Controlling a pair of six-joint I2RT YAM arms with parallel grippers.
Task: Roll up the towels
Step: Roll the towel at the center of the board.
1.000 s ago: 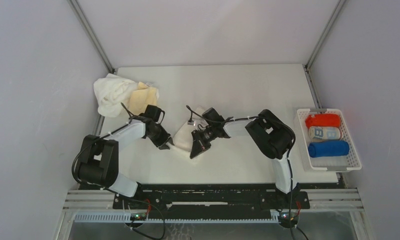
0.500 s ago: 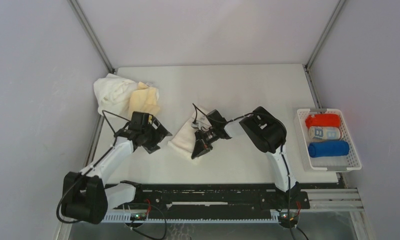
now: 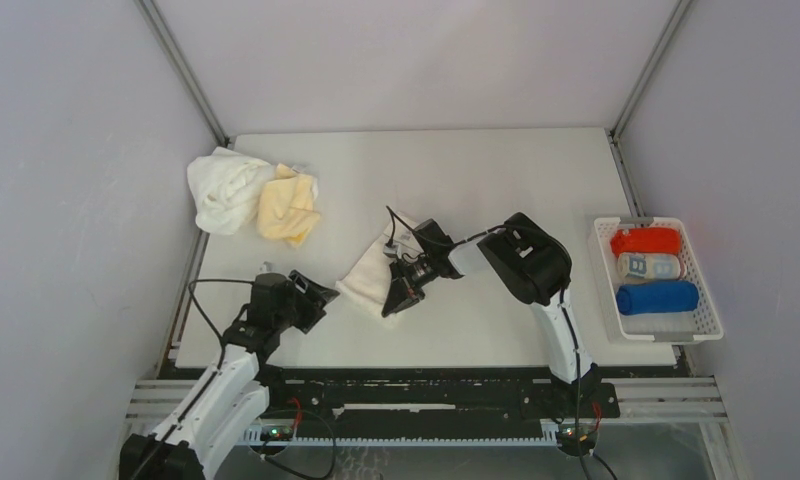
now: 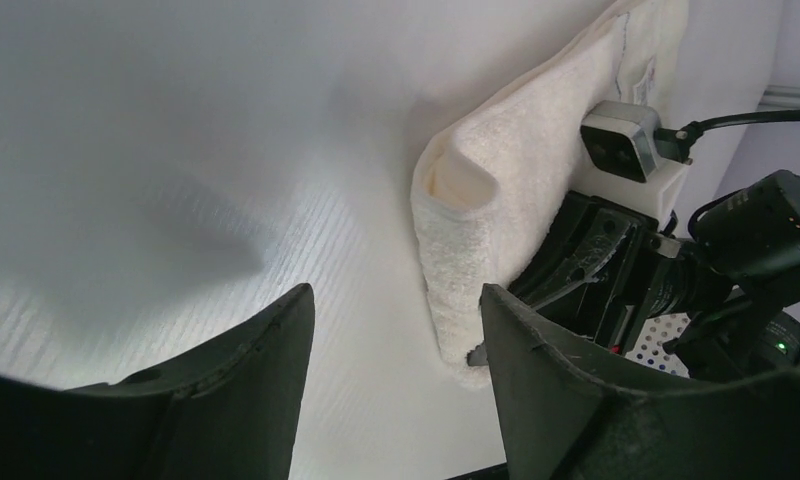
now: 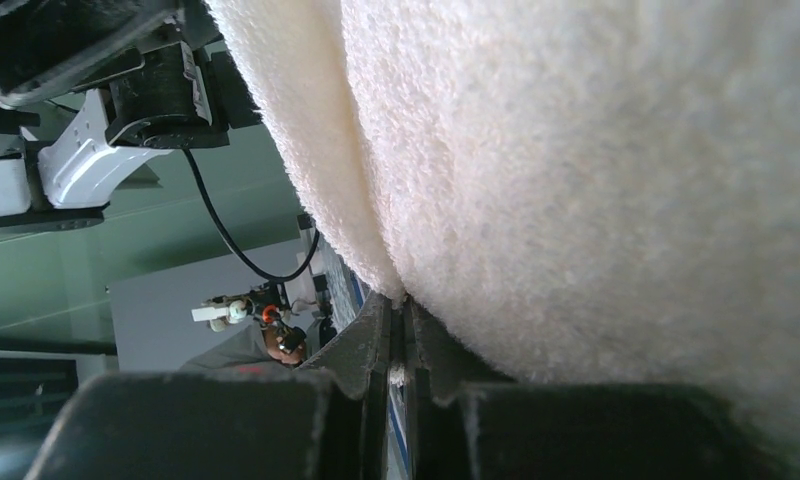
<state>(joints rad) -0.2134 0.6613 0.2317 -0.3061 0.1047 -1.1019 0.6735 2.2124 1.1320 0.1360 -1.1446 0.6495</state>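
Mid-roll on the cream towel [image 3: 368,276], by the look of it. Lying near the middle of the desk [image 3: 496,170], folded over on itself into a loose, thick lip along one side, not yet a tight cylinder. Pinched along its near edge by the right end effector [image 3: 396,298], fingers pressed together on the terry with the cloth bulging over them in the wrist view, probably to anchor the fold and keep it from springing open. Off to the towel's left, the left end effector [image 3: 314,294], near but not touching, fingers spread apart with nothing between them but bare desk. Placed there, most likely, to leave room for a fresh approach to the free end. Hard to tell from the right wrist view the number of layers in the pinch, with terry filling nearly the whole frame. Waiting at the far left corner: a white towel [image 3: 224,186] crumpled in a heap and a pale yellow-orange towel [image 3: 288,206] touching it on its right, both unrolled, well clear of the working patch. At the right edge of the desk, a white slatted basket [image 3: 708,300] holding three finished rolls side by side: red roll [image 3: 646,240] farthest, light-blue patterned roll [image 3: 648,266] in the middle, royal blue roll [image 3: 656,297] nearest, all laid crosswise to fit the width. Roughly halfway through, then: three done, one in hand, two to go. Next call: a firm grip on the loose lip without dragging the whole cloth across the smooth surface.
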